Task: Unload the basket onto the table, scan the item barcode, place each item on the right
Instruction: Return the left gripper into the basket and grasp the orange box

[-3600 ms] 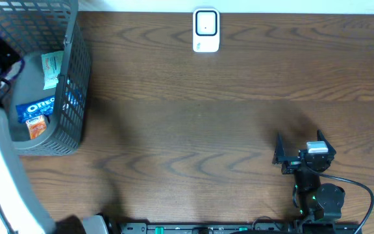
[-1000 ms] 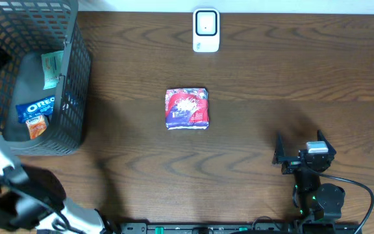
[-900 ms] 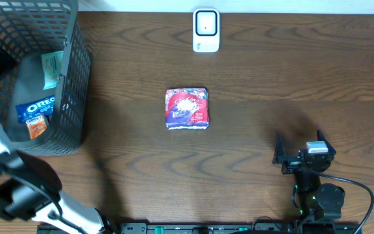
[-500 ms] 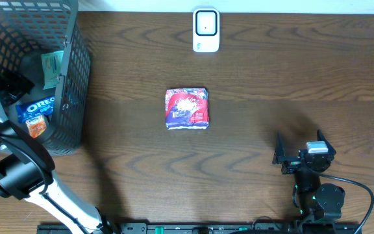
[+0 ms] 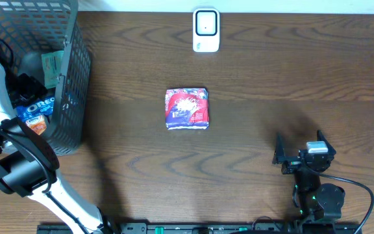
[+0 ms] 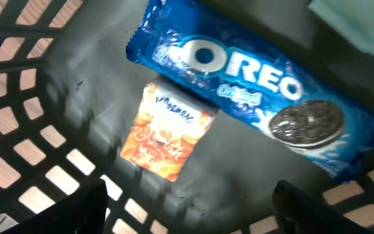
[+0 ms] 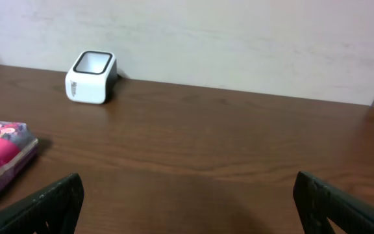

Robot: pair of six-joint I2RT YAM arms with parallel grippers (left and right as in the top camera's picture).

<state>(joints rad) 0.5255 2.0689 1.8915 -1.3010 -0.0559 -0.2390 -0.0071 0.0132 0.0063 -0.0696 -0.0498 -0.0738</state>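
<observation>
While the left pincer [image 6: 190,203] hangs inside the wire basket [image 5: 73,78] at the left end of the tabletop [image 5: 271,84], its jaws stand apart with nothing between them. Two candidates for scanning lie directly beneath: a blue Oreo pack [image 6: 252,78] set on a slant, and a small orange packet [image 6: 164,133] tucked against its lower edge, touching it. A pale green packet [image 5: 50,65] leans by the basket wall farther back. Which of the two is meant I cannot tell, though the orange packet sits nearest the middle of the open jaws. It looks light and flat, a soft foil or paper sachet that would crumple rather than resist, so a pinch across its short sides near the middle seems the safest hold. Its glossy skin may slide, and lying flat on the basket floor it offers little edge to get under. The Oreo pack is longer and stiffer, with brittle biscuits inside, so it is best gripped across its narrow width at mid-length and not squeezed hard. Neither shows a barcode from above, so the code is probably on the underside, and a turn toward the white scanner [image 5: 206,29] at the far edge would be needed. A red packet [image 5: 187,108] lies alone at mid-tabletop, well apart from everything. The right pincer [image 7: 188,185] rests wide open and empty near the front right.
</observation>
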